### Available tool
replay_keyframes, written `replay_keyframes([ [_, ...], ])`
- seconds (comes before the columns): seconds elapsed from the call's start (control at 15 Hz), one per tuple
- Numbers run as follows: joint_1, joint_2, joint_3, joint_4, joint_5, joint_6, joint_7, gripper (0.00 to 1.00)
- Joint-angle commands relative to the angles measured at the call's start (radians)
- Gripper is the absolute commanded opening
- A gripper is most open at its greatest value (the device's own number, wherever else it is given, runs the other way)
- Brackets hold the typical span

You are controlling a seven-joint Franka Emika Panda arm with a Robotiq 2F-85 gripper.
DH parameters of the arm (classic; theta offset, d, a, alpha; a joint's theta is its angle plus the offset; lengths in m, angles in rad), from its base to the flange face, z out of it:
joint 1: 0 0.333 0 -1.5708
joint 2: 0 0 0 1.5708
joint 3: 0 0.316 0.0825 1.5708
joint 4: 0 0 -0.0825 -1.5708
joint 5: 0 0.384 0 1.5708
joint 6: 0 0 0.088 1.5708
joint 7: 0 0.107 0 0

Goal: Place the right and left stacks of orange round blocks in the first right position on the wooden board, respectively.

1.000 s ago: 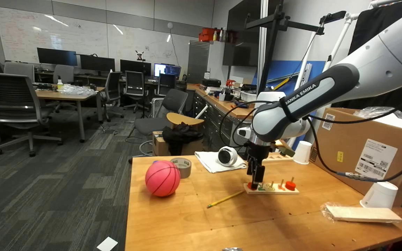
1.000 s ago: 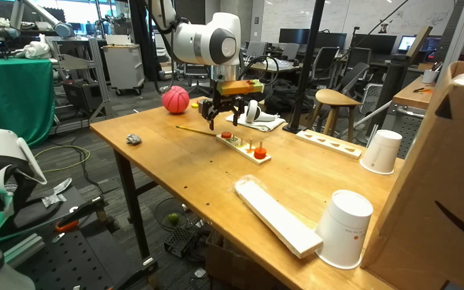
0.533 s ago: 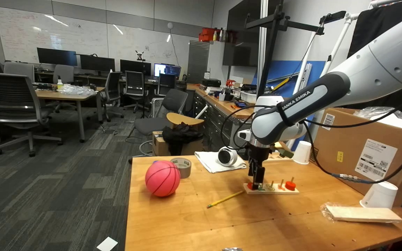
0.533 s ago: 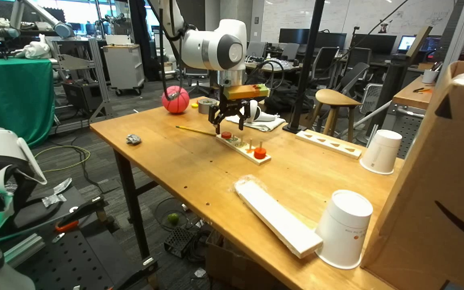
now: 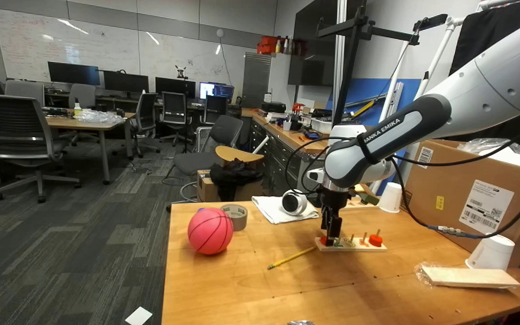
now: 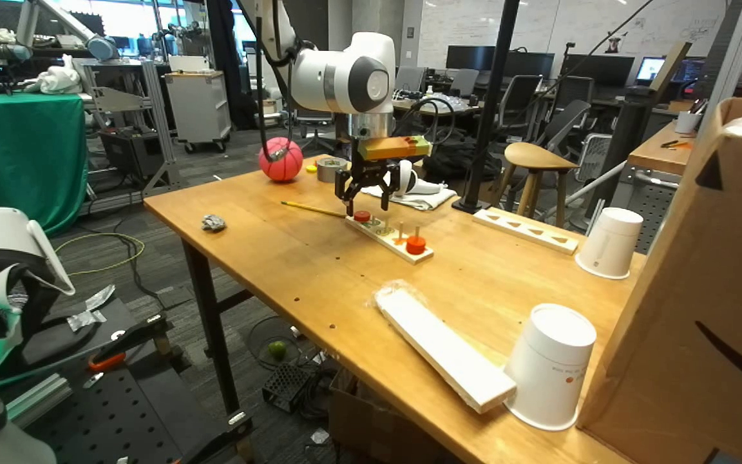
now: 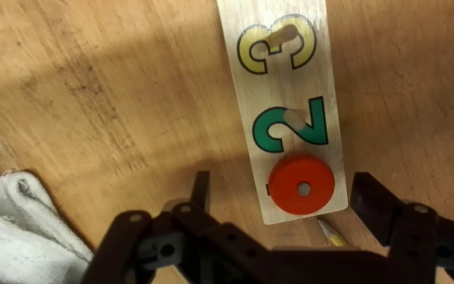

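Note:
The wooden board (image 5: 352, 248) lies on the table with upright pegs and painted numbers; it also shows in an exterior view (image 6: 391, 245) and in the wrist view (image 7: 282, 86). A red-orange round block stack (image 7: 290, 173) sits on the end peg by the green 2, also in both exterior views (image 5: 323, 240) (image 6: 362, 216). A taller red-orange stack (image 5: 375, 240) (image 6: 415, 245) sits on the opposite end peg. My gripper (image 6: 367, 209) is open, its fingers either side of the nearer stack without touching it (image 7: 282, 174). In an exterior view a finger partly hides this stack.
A yellow pencil (image 5: 290, 258) points at the board's end. A pink ball (image 5: 210, 231), a tape roll (image 5: 237, 217) and a white cloth (image 5: 269, 212) lie behind. A wrapped pale board (image 6: 442, 345), white cups (image 6: 548, 367) and a cardboard box (image 6: 686, 290) stand farther along the table.
My gripper has come down and shifted slightly along the board over the nearer stack, mostly in the first half second. It stays open. The board and stacks have not moved.

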Motion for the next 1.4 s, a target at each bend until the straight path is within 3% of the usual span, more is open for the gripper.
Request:
replay_keyframes([
  [0.0,-0.005,0.005,0.002,0.021,-0.020,-0.022,0.019,0.95],
  [0.47,-0.008,0.012,0.003,0.020,-0.017,-0.032,0.019,0.93],
  [0.53,-0.009,0.013,0.005,0.020,-0.016,-0.032,0.019,0.84],
  [0.6,-0.009,0.014,0.006,0.021,-0.015,-0.031,0.018,0.68],
  [0.67,-0.008,0.015,0.007,0.021,-0.014,-0.031,0.018,0.64],
  [1.0,-0.006,0.011,0.008,0.023,-0.016,-0.031,0.018,0.27],
  [1.33,-0.003,0.004,0.009,0.019,-0.020,-0.031,0.018,0.17],
])
